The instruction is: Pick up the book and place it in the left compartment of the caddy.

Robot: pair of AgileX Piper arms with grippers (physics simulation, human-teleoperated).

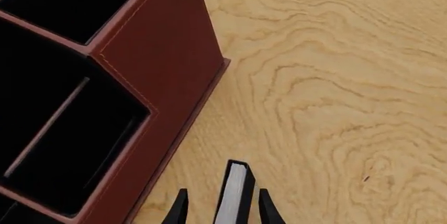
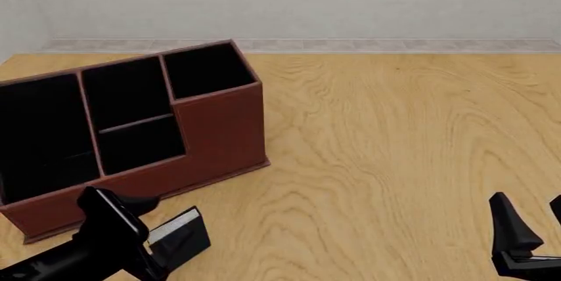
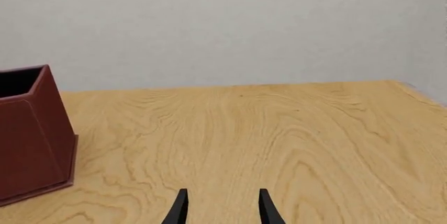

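The reddish-brown caddy stands at the far left of the table, and its wide left compartment is black-lined and empty. The small black book with white page edges stands tilted on edge just in front of the caddy. My left gripper is open, with a finger on each side of the book. In the left wrist view the book sits between the fingers with a gap beside it. I cannot tell whether it rests on the table. My right gripper is open and empty at the near right.
The caddy's shelf-split middle section and small square end section are empty. The caddy's front wall is close beside my left gripper. The wooden table ends at a pale wall at the back.
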